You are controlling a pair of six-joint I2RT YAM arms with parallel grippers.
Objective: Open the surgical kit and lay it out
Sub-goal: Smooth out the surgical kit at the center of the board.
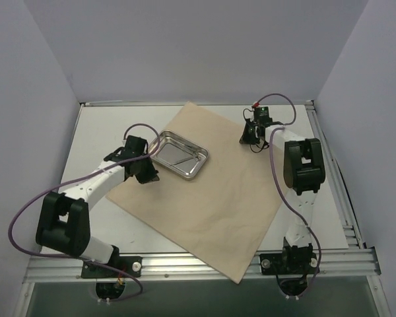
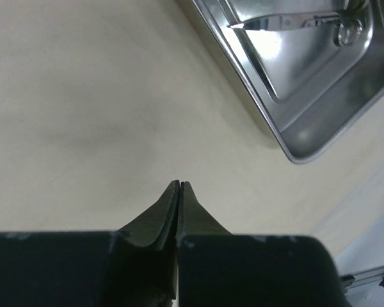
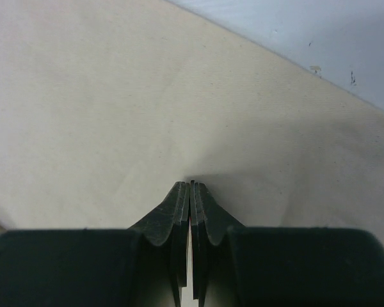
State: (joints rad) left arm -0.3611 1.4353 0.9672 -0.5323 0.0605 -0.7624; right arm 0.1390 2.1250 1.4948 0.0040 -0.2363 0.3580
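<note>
The tan wrap sheet (image 1: pixel 204 218) lies spread as a large tilted square on the white table. The shiny steel tray (image 1: pixel 201 162) stands on its upper left part, with thin scissors (image 2: pixel 288 22) inside; I cannot make out tweezers. My left gripper (image 1: pixel 150 176) is shut and empty, low over the sheet (image 2: pixel 83 115) just left of the tray (image 2: pixel 307 137). My right gripper (image 1: pixel 249 135) is at the sheet's far right edge. In the right wrist view its jaws (image 3: pixel 191 183) are closed, with the sheet (image 3: pixel 115 115) puckered at their tips.
The bare white table (image 1: pixel 105 132) shows around the sheet, framed by metal rails (image 1: pixel 356 257). White walls close in on three sides. The sheet's near corner (image 1: pixel 237 277) hangs over the front rail.
</note>
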